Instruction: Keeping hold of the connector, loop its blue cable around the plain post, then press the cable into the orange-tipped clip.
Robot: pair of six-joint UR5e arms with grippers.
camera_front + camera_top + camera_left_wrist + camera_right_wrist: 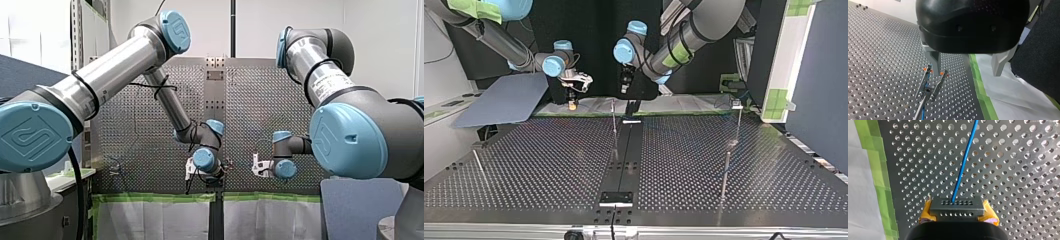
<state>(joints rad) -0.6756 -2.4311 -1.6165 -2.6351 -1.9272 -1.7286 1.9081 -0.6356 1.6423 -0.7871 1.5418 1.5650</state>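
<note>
In the right wrist view my right gripper (957, 205) is shut on a grey connector (957, 208), with yellow pads (926, 208) on both of its sides. A blue cable (964, 162) runs from the connector out over the perforated table. In the left wrist view my left gripper (966, 73) is open and holds nothing. The orange-tipped clip (935, 80), two slanted metal prongs, stands just beside and below one finger (934, 58). In the top view my right gripper (572, 102) hangs at the table's far edge, with my left gripper (625, 87) a little to its right.
Several thin metal rods stand on the table in the top view: one at the middle (614, 127), two at the right (726, 172), one at the left (478, 165). Green tape (980, 85) and white sheeting (1018, 95) line the table's edge by the grippers.
</note>
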